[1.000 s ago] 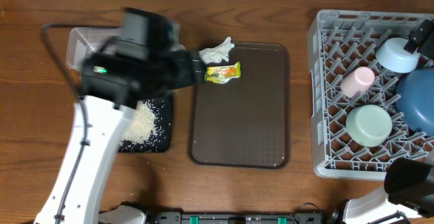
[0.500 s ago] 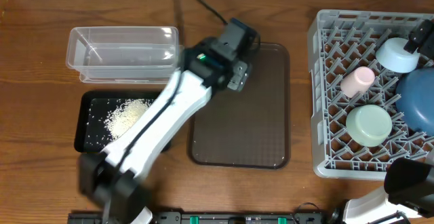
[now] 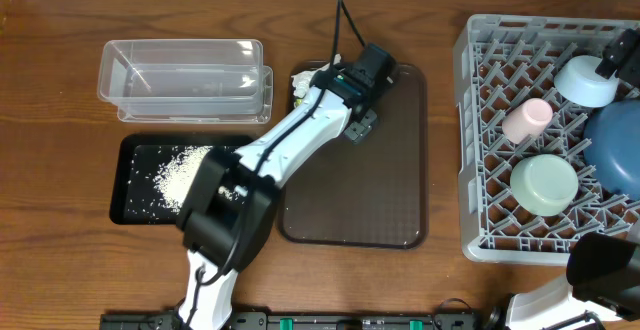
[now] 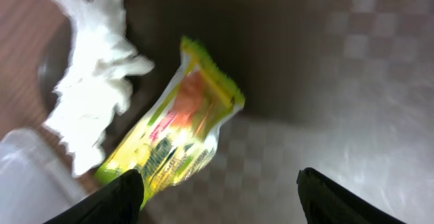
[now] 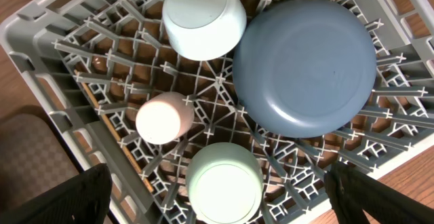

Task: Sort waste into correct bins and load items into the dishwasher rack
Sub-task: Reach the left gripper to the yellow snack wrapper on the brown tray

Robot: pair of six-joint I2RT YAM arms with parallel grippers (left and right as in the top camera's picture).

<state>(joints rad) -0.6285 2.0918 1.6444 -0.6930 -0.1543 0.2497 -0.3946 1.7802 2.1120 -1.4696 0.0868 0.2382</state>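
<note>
L claw [image 4: 220, 183] is part open w/ nothing in it, low over the top-left corner of the brown tray [image 3: 370, 200]. Wrapper [image 4: 173, 139] lies flat on that tray. Its near end is right by one of the fingers [image 4: 115, 200], not centred in the gap, and the rest points away ahead. Tissue [image 4: 91, 98] is just beside it on the tray's corner rim. Its lower tip is touching the wrapper or nearly, can't tell, wrist view is blurry. From overhead the left arm [image 3: 290, 140] hides the wrapper.

Risks imo:
- Wrapper is flat and looks like slick film. Fingers may shut on bare tray, or nip only an edge, and then it drops on the way to a bin.
- Claw is off-centre to it. Closing here prob shoves it sideways instead of pinching.
- Tissue is close enough to get snagged along w/ it. If they belong in diff bins, that's a mis-sort.
- Clear tub [image 3: 110, 70] sits right next to that tray corner, so an arm swing could knock it. Black tray [image 3: 130, 210] w/ the rice [image 3: 185, 170] is just below the tub, and a shove there scatters grains onto the table [image 3: 50, 170].

R claw [image 5: 217, 176] is spread wide and empty above the rack [image 3: 480, 220]. Dishes are in the rack: dark blue bowl [image 5: 305, 68], mint bowl [image 5: 224, 183], light blue bowl [image 5: 203, 17], pink cup [image 5: 163, 119]. Only worry there is the R arm dropping onto them.
</note>
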